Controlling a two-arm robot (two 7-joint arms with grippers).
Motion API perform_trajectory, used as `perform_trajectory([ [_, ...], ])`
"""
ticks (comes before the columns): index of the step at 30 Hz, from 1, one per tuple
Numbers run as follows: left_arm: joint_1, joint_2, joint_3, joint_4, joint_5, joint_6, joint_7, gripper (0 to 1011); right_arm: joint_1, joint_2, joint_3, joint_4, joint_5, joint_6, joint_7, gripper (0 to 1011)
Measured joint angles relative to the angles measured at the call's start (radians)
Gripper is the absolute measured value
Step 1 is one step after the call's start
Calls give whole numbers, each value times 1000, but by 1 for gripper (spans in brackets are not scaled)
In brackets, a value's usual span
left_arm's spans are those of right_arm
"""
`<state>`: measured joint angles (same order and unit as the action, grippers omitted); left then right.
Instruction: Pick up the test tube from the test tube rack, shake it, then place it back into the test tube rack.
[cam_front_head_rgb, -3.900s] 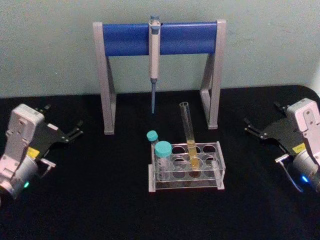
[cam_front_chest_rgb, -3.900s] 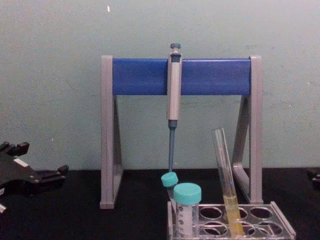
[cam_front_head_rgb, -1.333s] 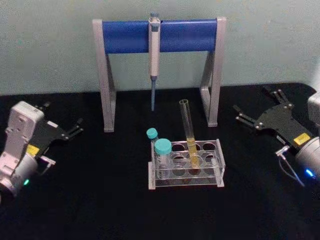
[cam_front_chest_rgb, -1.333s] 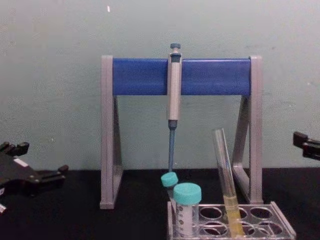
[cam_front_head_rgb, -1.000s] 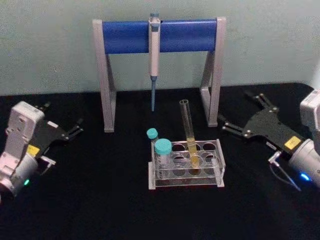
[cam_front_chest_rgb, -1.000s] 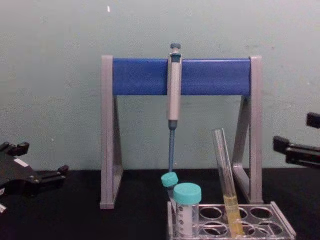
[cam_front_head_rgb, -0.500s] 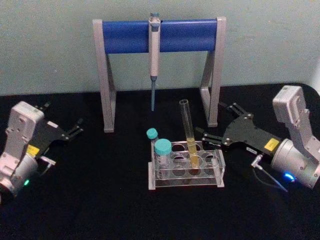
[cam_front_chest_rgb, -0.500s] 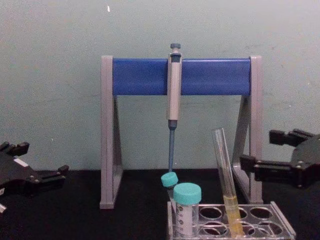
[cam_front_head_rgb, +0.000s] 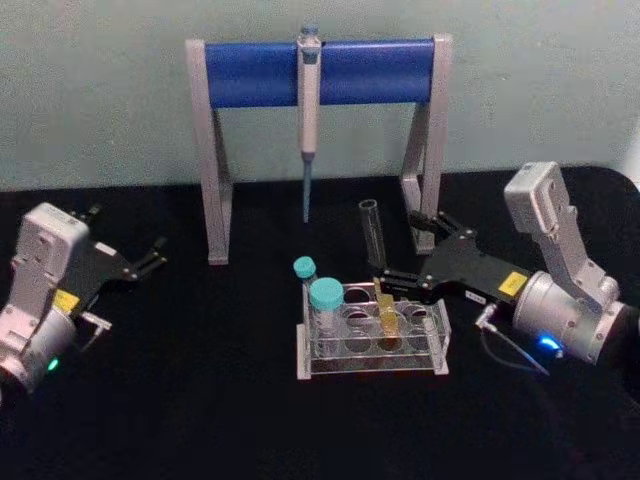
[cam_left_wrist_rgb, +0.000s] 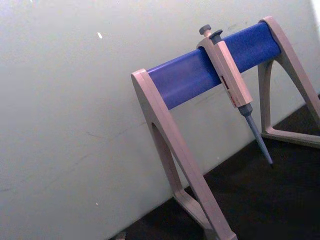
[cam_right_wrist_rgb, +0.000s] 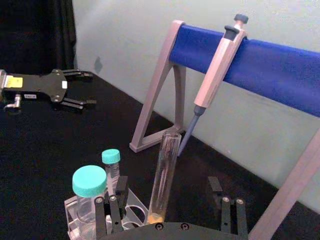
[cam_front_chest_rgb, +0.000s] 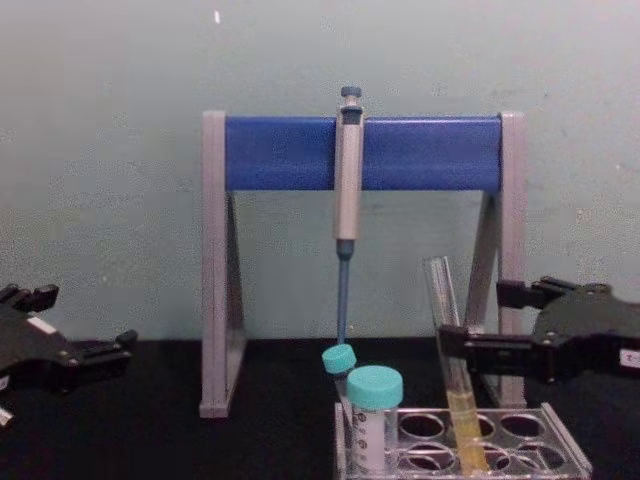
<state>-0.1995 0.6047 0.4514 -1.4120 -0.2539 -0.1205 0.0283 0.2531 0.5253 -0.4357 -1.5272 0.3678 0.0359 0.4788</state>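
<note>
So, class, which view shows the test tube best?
The chest view: the test tube shows side-on, rim to liquid, leaning in the rack. The head view foreshortens it; the right wrist view puts it between the right gripper's open fingers, base hidden. The left wrist view, on the parked left gripper, faces the stand.

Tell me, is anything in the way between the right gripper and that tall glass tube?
Nothing. The right wrist view shows the test tube standing between the open right gripper's fingers, with bare gaps either side.
</note>
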Motion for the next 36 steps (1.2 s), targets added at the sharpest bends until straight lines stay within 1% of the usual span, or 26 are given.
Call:
perform_trajectory([
  [1,0,0,0,0,0,0,0,1001,0,0,0,0,0,0,0,1000],
  [5,0,0,0,0,0,0,0,1001,16,-24,-1,21,-3,18,7,1000],
  [8,0,0,0,0,0,0,0,1001,23,-33,-1,29,-3,25,8,1000],
  [16,0,0,0,0,0,0,0,1001,42,-61,3,54,11,51,8,1000],
  [24,0,0,0,0,0,0,0,1001,53,-73,0,64,17,67,7,1000],
  [36,0,0,0,0,0,0,0,1001,57,-76,-5,69,20,80,5,1000],
])
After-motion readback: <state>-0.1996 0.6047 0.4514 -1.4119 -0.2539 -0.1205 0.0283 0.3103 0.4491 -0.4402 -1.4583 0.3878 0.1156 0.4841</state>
